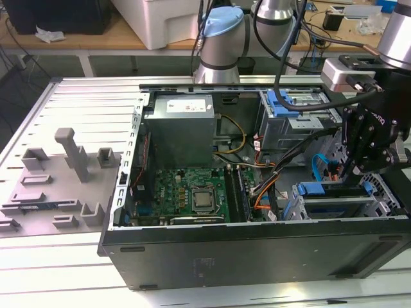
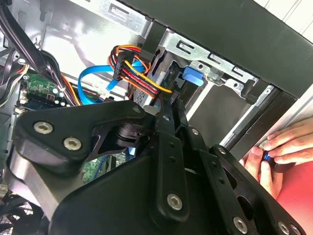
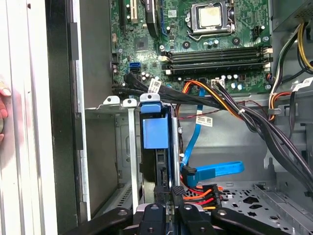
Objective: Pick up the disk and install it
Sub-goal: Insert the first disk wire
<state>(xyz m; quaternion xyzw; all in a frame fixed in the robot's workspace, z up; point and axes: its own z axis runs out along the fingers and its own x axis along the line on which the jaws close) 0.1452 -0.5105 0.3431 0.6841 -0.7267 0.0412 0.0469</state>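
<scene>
Inside the open computer case: power supply box at the rear, motherboard in front of it, drive cage toward the exterior view's right. Nearer the front on that side, the disk seated in a bay, with the gripper just above. Fixture tray well apart, at the exterior view's left.

1 PC case, 1 mobo, 1 PSU.

The arm reaches down at the exterior view's right, its claw pointing downward with fingers drawn close together.
</scene>
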